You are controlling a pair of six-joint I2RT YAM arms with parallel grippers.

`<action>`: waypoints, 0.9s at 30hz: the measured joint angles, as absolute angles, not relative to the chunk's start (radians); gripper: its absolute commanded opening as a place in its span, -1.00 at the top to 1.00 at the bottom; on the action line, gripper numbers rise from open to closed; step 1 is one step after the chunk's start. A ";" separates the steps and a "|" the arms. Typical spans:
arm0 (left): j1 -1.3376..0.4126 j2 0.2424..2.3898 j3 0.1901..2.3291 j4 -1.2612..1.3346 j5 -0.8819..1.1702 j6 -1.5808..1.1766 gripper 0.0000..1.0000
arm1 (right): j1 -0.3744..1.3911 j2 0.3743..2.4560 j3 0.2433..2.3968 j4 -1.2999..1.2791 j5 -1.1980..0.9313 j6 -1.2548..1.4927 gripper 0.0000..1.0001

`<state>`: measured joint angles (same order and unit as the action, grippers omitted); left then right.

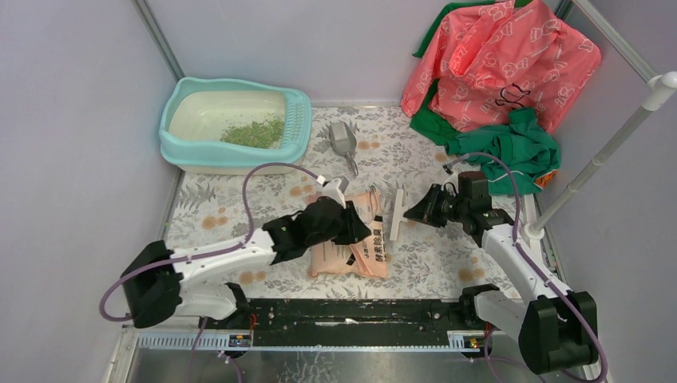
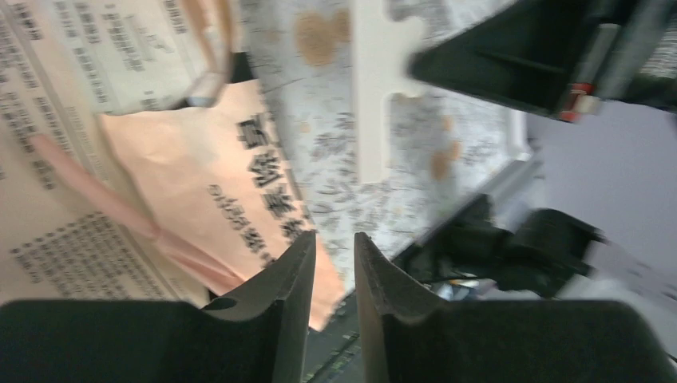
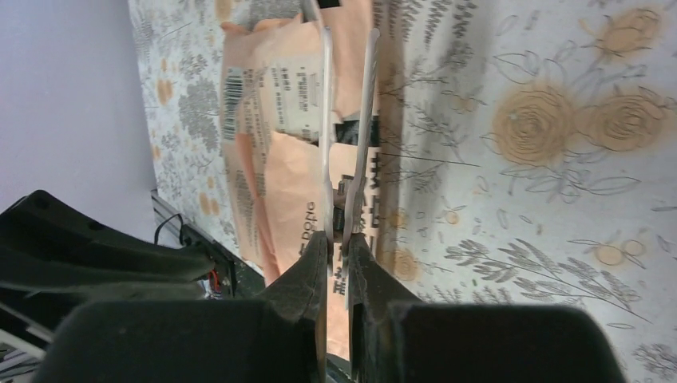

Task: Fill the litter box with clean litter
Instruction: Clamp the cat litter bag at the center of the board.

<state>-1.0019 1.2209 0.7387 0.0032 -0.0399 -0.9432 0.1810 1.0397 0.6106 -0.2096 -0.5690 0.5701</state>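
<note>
Sideways lies litter box (image 1: 184, 152); slotted rim (image 1: 297, 120) rightward

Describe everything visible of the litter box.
The litter box is a rounded turquoise plastic tray with a cream inner pan and a slotted rim at its right end. It sits level in the far left corner. A thin patch of green litter lies inside; most of the pan is bare. Nothing else touches it.

On the flat pink-orange printed paper bag (image 3: 287, 167) you can read "DONG" beside a barcode; its Chinese characters blur.
</note>
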 measured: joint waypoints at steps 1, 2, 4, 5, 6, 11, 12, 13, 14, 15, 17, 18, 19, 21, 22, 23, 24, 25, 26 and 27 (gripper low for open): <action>-1.005 1.251 0.753 -0.020 -0.054 -0.935 0.44 | 0.170 1.043 0.602 -0.210 -0.568 0.563 1.00; -1.008 1.284 0.772 -0.055 -0.075 -0.922 0.44 | 0.161 1.047 0.595 -0.210 -0.567 0.557 1.00; -1.008 1.335 0.804 -0.109 -0.112 -0.897 0.47 | 0.148 1.055 0.589 -0.212 -0.568 0.546 1.00; -1.008 1.349 0.814 -0.125 -0.125 -0.889 0.48 | 0.143 1.063 0.589 -0.212 -0.568 0.540 1.00; -1.008 1.364 0.825 -0.144 -0.142 -0.879 0.48 | 0.141 1.069 0.589 -0.211 -0.568 0.535 1.00; -1.008 1.407 0.842 -0.189 -0.192 -0.852 0.50 | 0.136 1.116 0.589 -0.199 -0.569 0.512 1.00; -1.008 1.417 0.842 -0.190 -0.196 -0.849 0.50 | 0.136 1.128 0.589 -0.194 -0.569 0.509 1.00; -1.008 1.427 0.842 -0.190 -0.199 -0.845 0.50 | 0.136 1.140 0.589 -0.189 -0.569 0.506 1.00; -1.009 1.437 0.842 -0.190 -0.200 -0.842 0.51 | 0.135 1.150 0.589 -0.184 -0.569 0.504 1.00; -1.009 1.445 0.842 -0.189 -0.201 -0.840 0.51 | 0.135 1.159 0.589 -0.179 -0.569 0.501 1.00; -1.009 1.464 0.840 -0.189 -0.203 -0.835 0.51 | 0.135 1.174 0.589 -0.168 -0.569 0.496 1.00; -1.009 1.474 0.838 -0.188 -0.204 -0.834 0.51 | 0.135 1.180 0.589 -0.165 -0.569 0.493 1.00; -1.009 1.481 0.834 -0.187 -0.206 -0.834 0.51 | 0.135 1.187 0.589 -0.162 -0.569 0.490 1.00; -1.009 1.488 0.819 -0.186 -0.211 -0.834 0.51 | 0.135 1.197 0.589 -0.154 -0.569 0.485 1.00; -1.009 1.488 0.809 -0.184 -0.214 -0.834 0.51 | 0.135 1.203 0.589 -0.147 -0.569 0.482 1.00; -1.008 1.486 0.796 -0.178 -0.217 -0.834 0.51 | 0.135 1.206 0.589 -0.144 -0.569 0.480 1.00; -1.007 1.483 0.785 -0.171 -0.219 -0.834 0.51 | 0.134 1.210 0.589 -0.140 -0.569 0.477 1.00; -1.003 1.478 0.773 -0.161 -0.221 -0.834 0.52 | 0.134 1.214 0.589 -0.136 -0.569 0.476 1.00; -1.000 1.472 0.764 -0.151 -0.221 -0.834 0.52 | 0.134 1.218 0.589 -0.133 -0.570 0.475 1.00; -0.998 1.465 0.756 -0.145 -0.221 -0.834 0.52 | 0.134 1.222 0.589 -0.127 -0.570 0.475 1.00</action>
<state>-0.9981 1.4654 0.7563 -0.1448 -0.2214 -0.8345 0.1345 1.2224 0.5888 -0.1268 -0.5701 0.4747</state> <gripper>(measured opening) 0.246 0.125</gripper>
